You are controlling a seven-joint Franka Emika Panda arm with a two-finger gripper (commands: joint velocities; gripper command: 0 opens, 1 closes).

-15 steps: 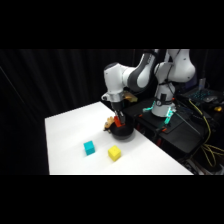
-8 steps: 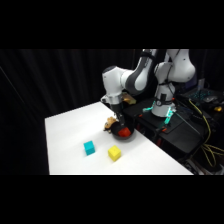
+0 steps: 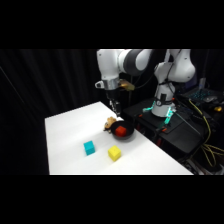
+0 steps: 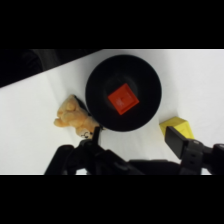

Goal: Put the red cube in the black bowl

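The red cube (image 4: 124,98) lies flat in the middle of the black bowl (image 4: 100,82), and nothing is touching it. In the side view the red cube (image 3: 120,131) shows inside the black bowl (image 3: 123,136) near the table's far right edge. My gripper (image 3: 115,106) hangs above the bowl and slightly behind it, well clear of the rim. In the wrist view my gripper (image 4: 135,142) is open and holds nothing, one finger to either side of the bowl's near rim.
A small tan lumpy object (image 4: 72,117) rests against the bowl's side. A yellow cube (image 3: 114,153) and a teal cube (image 3: 89,147) sit on the white table (image 3: 70,130) in front of the bowl. Dark equipment with cables (image 3: 200,125) stands to the right.
My gripper has risen from the bowl's rim to well above it. The red cube is left lying in the bowl.
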